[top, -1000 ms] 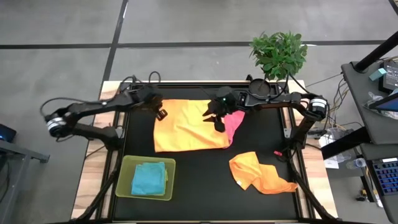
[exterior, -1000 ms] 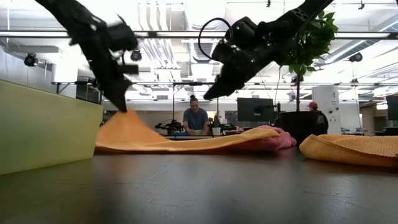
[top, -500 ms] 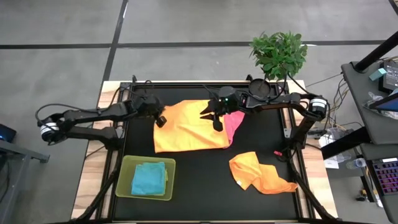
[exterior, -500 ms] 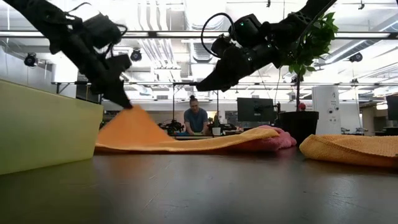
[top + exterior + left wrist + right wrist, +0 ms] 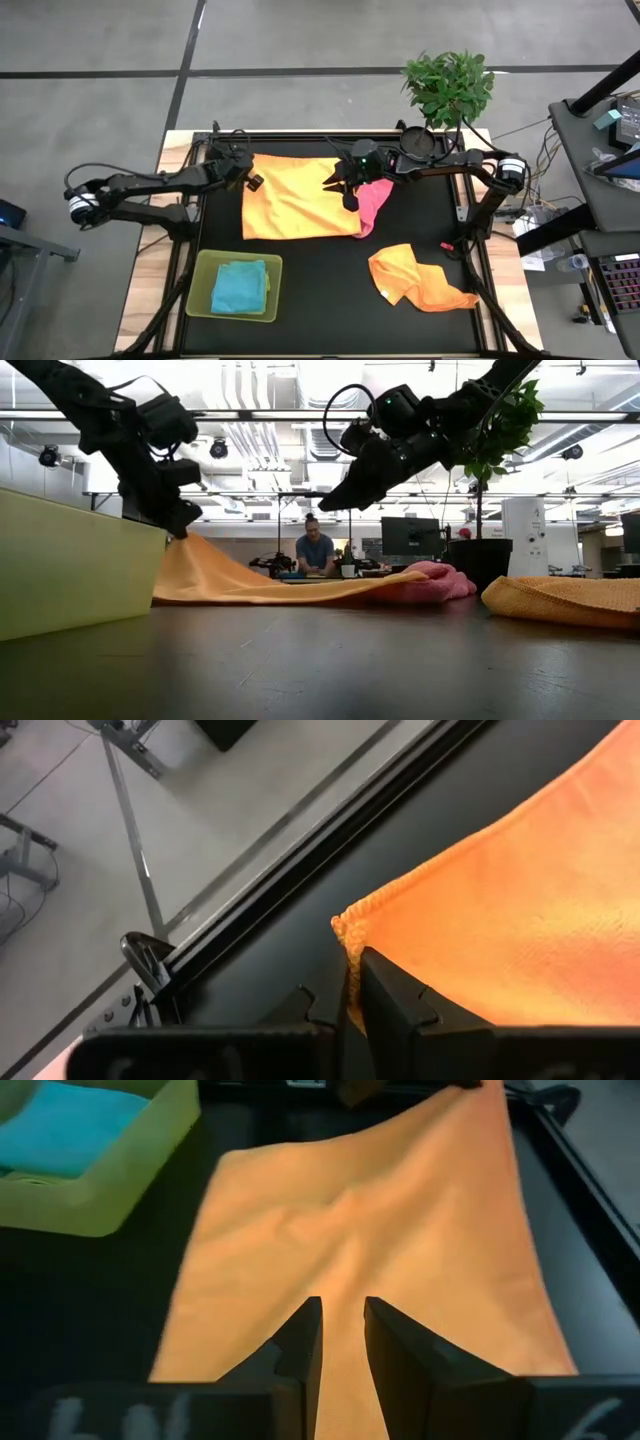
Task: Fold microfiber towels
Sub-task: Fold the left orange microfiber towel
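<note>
white characters on the right gripper, only partly readable

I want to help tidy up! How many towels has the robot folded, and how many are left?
One light blue towel sits folded in the green tray. The left gripper pinches a corner of the spread orange towel, the right gripper above its other side. The pink towel and crumpled orange towel wait.
</note>
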